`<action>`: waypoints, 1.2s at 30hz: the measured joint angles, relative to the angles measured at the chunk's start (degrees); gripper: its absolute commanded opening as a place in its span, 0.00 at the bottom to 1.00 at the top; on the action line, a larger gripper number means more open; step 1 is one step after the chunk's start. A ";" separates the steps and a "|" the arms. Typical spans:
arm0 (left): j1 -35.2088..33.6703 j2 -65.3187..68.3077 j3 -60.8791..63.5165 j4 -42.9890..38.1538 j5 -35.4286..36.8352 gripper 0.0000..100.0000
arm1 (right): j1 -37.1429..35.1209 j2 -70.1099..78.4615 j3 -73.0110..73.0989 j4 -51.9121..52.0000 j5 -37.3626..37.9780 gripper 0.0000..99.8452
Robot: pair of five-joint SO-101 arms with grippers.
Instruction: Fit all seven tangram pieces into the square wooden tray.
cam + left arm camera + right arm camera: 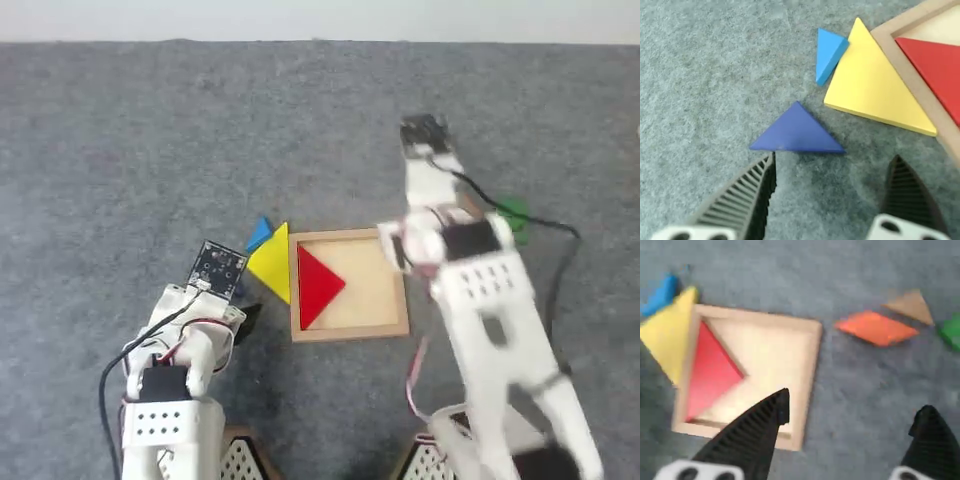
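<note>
The tangram pieces look like thin, flat, stiff slabs, probably painted wood. They should be light and hard to damage, but smooth-faced and low against the grey felted desk. A pinch has only the narrow side walls to work on. On a triangle the slanting sides would likely squeeze the piece out of the grip, so the long edge against the opposite corner looks the safer hold, with the fingertips pressed right down to the felt.

The square wooden tray sits between the two arms, with a red triangle lying flat inside against one wall. A large yellow triangle lies outside, touching the rim, with a small light blue triangle touching its far corner. A dark blue triangle lies flat just beside them. An orange parallelogram, a tan triangle and a green piece lie near one another on the tray's other side.

The left gripper is spread wide and empty. It hovers just short of the dark blue triangle, and its span exceeds that piece's long edge. The right gripper is also spread wide, holding nothing, above the tray's near corner and the bare felt beside it.
</note>
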 measured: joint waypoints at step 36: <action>8.26 49.58 -61.63 33.41 -4.31 0.34 | 15.91 -16.00 38.59 -17.67 10.64 0.38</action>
